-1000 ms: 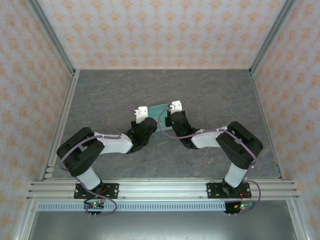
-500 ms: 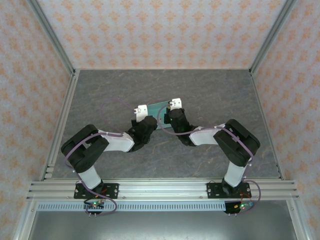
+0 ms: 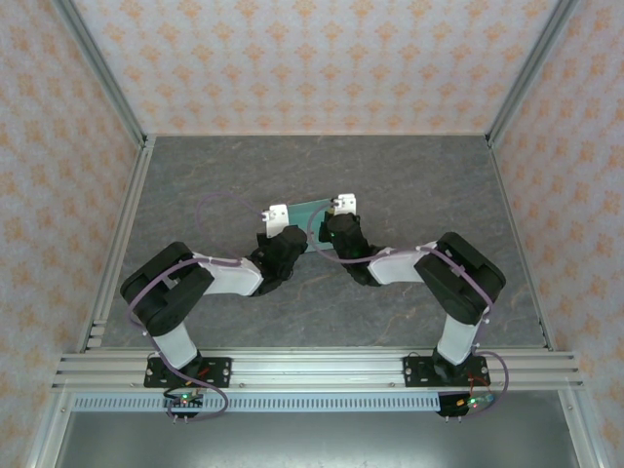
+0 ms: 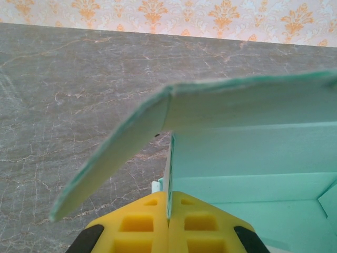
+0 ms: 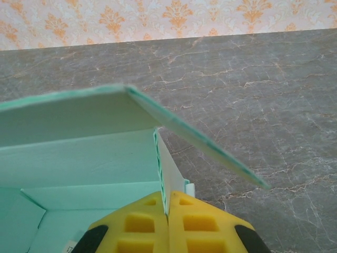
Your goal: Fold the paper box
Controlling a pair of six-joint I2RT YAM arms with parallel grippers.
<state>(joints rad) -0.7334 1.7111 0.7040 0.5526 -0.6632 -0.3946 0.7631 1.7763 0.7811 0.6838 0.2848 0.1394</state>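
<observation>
Clamping opposite end walls, the left hand (image 4: 168, 213) and right hand (image 5: 167, 208) hold the box (image 3: 312, 211) between them, mid desk (image 3: 409, 175), its long axis running left to right, lid flap raised.

1. My left arm (image 3: 226, 277) and right arm (image 3: 402, 265) bend at the elbows, with the forearms angling inward so the wrists nearly meet.
2. My left gripper (image 4: 168, 211) is pinched tight on an end wall of the paper box (image 4: 253, 153).
3. My right gripper (image 5: 167, 208) is clamped likewise on the other end wall.
</observation>
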